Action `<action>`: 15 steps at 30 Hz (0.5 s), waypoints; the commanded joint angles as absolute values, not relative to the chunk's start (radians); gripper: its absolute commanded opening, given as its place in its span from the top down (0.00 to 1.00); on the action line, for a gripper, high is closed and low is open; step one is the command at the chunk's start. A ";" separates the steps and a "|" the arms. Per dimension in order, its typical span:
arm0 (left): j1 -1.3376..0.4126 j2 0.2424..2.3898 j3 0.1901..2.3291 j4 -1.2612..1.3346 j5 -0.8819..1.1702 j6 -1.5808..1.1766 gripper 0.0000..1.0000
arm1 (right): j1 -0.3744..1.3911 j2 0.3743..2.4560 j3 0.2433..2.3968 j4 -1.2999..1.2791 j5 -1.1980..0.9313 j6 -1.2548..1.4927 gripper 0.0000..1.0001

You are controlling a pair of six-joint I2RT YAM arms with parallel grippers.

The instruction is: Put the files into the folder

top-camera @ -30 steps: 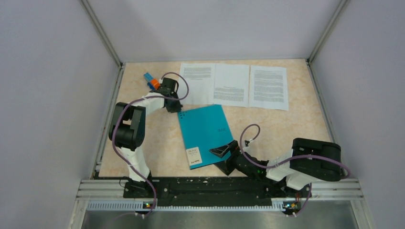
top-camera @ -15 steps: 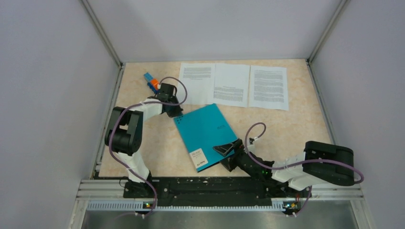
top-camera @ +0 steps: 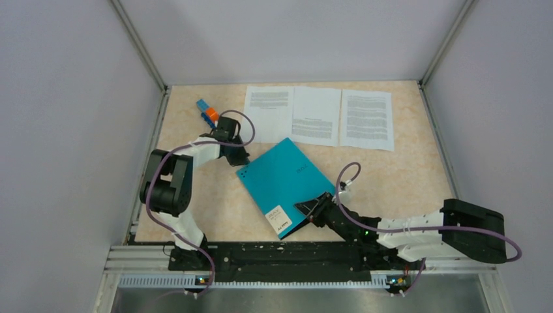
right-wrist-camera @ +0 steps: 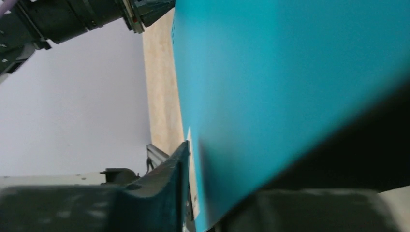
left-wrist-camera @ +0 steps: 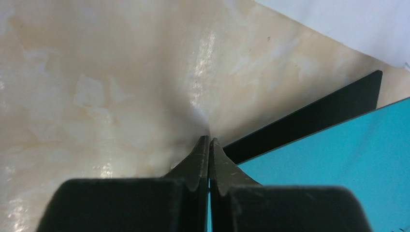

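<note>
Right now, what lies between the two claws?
The teal folder, seen in the top view: the left gripper is at its far-left corner, the right gripper at its near-right edge.

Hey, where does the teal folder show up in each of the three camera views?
Top external: the folder lies tilted at the middle of the table.
Left wrist: the folder takes the lower right, with its black inner edge above the teal cover.
Right wrist: the folder fills the upper right, seen very close.
Shared landmark: the beige marbled tabletop, bare beside the folder in every view.
</note>
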State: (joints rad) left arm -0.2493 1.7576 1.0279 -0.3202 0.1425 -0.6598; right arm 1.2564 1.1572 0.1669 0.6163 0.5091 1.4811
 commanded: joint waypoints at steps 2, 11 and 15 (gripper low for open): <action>-0.258 1.666 1.132 -0.504 0.154 -0.622 0.94 | 1.297 1.077 0.289 0.451 0.564 1.247 0.93; -0.258 1.573 1.328 -0.796 -0.058 -0.796 0.54 | 1.487 1.070 0.454 0.259 0.850 0.815 1.00; -0.268 1.473 1.355 -0.855 -0.090 -0.896 0.35 | 1.564 1.124 0.541 0.230 0.965 0.626 1.00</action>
State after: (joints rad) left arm -0.2569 1.5944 1.3075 -0.7223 -0.0002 -0.7605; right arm 1.4982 1.0870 0.4339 0.2665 0.7834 0.9016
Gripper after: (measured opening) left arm 0.573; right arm 0.010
